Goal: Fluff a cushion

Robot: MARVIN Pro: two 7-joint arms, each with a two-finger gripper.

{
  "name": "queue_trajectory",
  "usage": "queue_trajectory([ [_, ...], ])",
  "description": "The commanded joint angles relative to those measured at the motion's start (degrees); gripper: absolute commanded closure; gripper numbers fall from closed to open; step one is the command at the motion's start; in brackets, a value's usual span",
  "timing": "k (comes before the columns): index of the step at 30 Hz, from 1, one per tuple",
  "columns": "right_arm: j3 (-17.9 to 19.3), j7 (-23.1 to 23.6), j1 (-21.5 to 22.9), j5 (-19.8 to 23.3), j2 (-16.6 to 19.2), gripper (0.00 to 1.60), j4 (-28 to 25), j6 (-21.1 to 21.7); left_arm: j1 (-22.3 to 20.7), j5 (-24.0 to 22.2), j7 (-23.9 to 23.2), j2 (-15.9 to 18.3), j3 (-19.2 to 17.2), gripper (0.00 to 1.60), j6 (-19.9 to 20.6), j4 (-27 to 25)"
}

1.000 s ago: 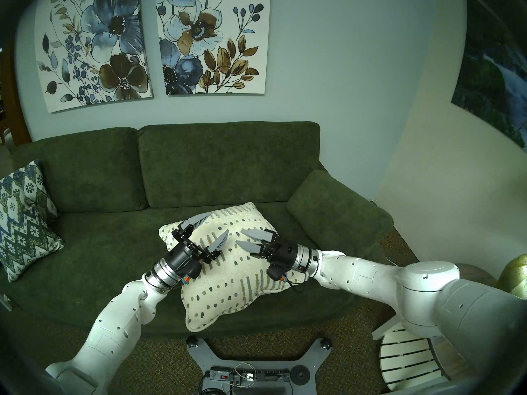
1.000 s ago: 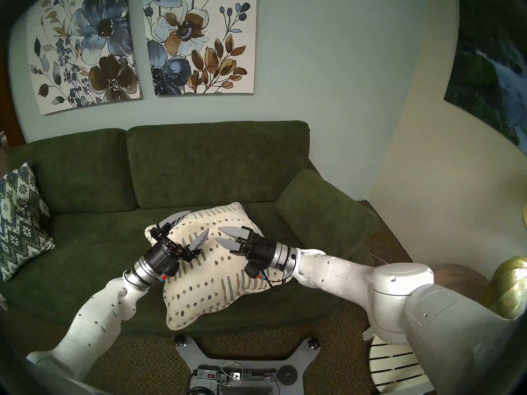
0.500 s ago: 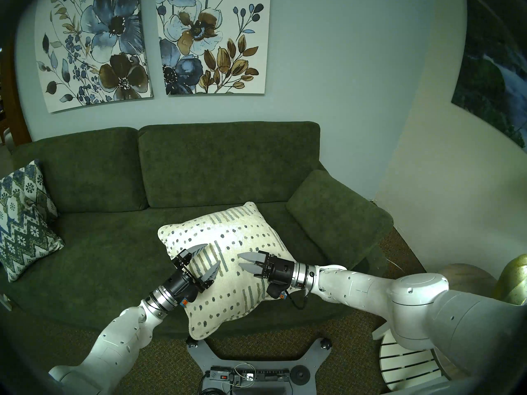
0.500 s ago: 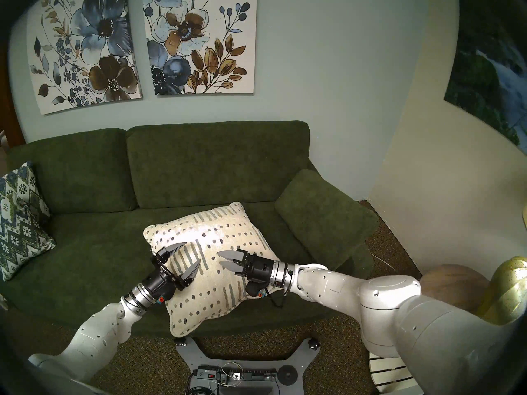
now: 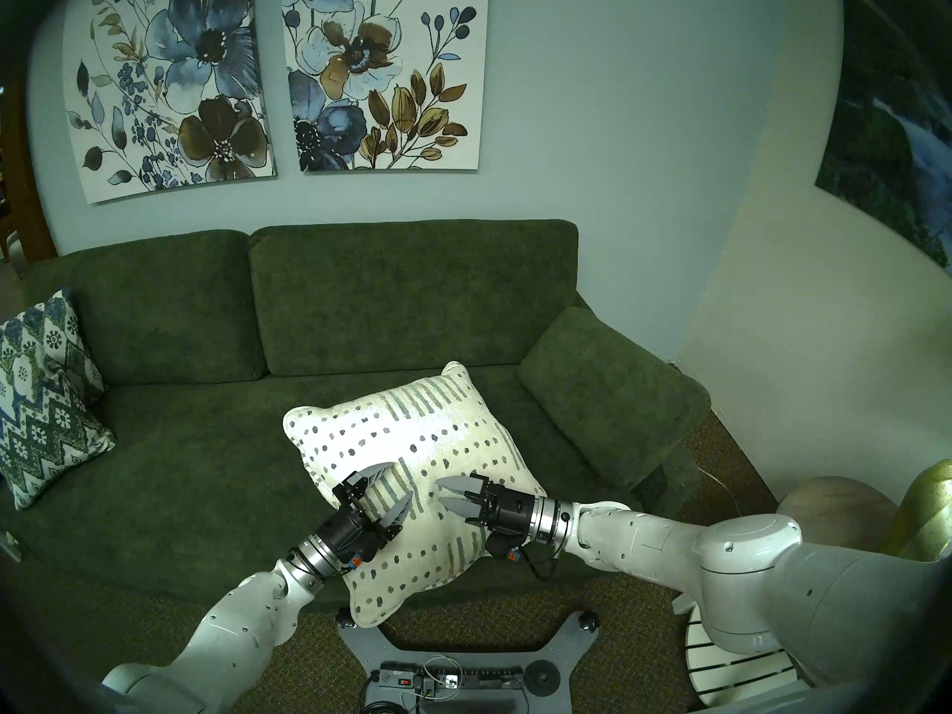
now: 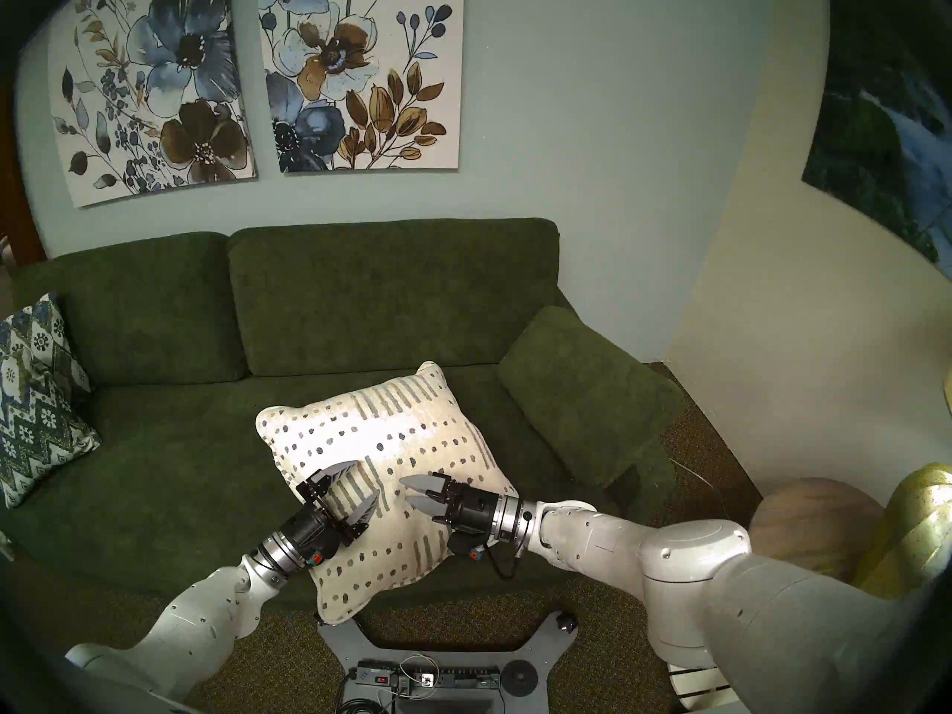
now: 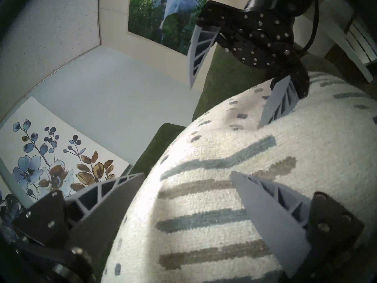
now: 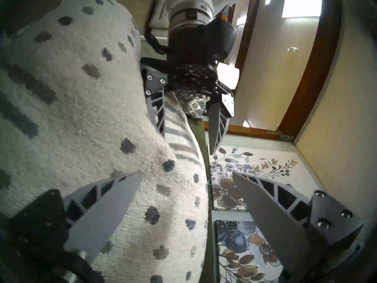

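While both arms reach in level over the front of the dark green sofa (image 5: 170, 471), the cushion (image 5: 412, 440) lies on the seat, turned like a diamond, its nearest corner hanging over the seat's front edge. The left gripper (image 5: 395, 491) has its jaws spread wide, one finger pressed into the striped patch of the cream fabric and the other clear above it. The right gripper (image 5: 449, 493) faces it from the other side, jaws also spread; its lower finger (image 8: 106, 211) digs into the dotted fabric, while the upper one stands free in the air. Neither pair pinches anything, though how deep the fingers sink is hard to judge in the wrist views. A blue-green zigzag pillow (image 5: 44, 393) leans at the sofa's far left end, well apart from the cushion.
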Motion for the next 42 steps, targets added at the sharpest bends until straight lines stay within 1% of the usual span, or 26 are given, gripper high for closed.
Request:
queue_trajectory([
  [1,-0.42,1.70,-3.25,0.55,-0.94,0.00,1.05,-1.05,-1.11,0.06,-0.71,-1.40,0.32,0.00,0.74,3.24],
  [10,-0.31,1.65,-4.95,2.50,-0.47,0.00,2.55,-2.66,-1.78,-0.24,-0.31,-0.90,-0.23,0.00,0.56,6.40],
  [25,-0.21,2.47,-7.75,6.01,-1.46,0.00,4.14,-5.81,-2.28,-0.50,0.77,-0.31,-1.16,0.00,-0.62,11.54],
  [30,0.55,3.08,-6.58,7.58,-2.46,0.00,4.76,-7.68,-4.45,-1.27,2.12,0.16,-2.05,0.00,-2.11,12.13],
  [32,1.12,3.27,-5.03,8.47,-2.98,0.00,5.02,-9.24,-5.78,-1.65,3.81,0.47,-2.38,0.00,-3.14,10.87],
  [34,1.72,1.76,-2.98,8.98,-2.92,0.00,4.36,-10.82,-5.97,-1.34,6.31,1.00,-2.06,0.00,-3.14,6.71],
  [35,1.95,0.42,-1.78,8.89,-2.67,0.00,3.78,-10.65,-6.18,-1.08,7.14,1.05,-1.79,0.00,-3.14,4.35],
  [36,2.21,-0.38,-0.88,8.93,-2.56,0.00,3.43,-10.53,-7.20,-0.94,7.36,0.76,-1.61,0.00,-3.14,4.42],
  [37,2.60,-1.22,0.16,9.02,-2.53,0.00,3.09,-10.30,-7.61,-0.84,6.98,0.56,-1.52,0.00,-3.14,2.95],
  [38,3.01,-1.68,0.59,9.16,-2.56,0.00,2.94,-10.22,-8.21,-0.87,6.62,0.28,-1.48,0.00,-3.14,2.83],
  [40,3.48,-2.63,2.38,9.26,-2.72,0.00,2.53,-10.01,-8.39,-0.98,5.52,0.12,-1.51,0.00,-3.14,-0.76],
  [41,3.82,-2.91,2.32,9.40,-2.82,0.00,2.35,-10.04,-8.93,-0.97,5.24,-0.02,-1.51,0.00,-3.14,-0.14],
  [42,4.16,-3.12,2.52,9.51,-2.93,0.00,2.10,-9.99,-8.94,-0.91,4.91,-0.02,-1.50,0.00,-3.14,-0.64],
])
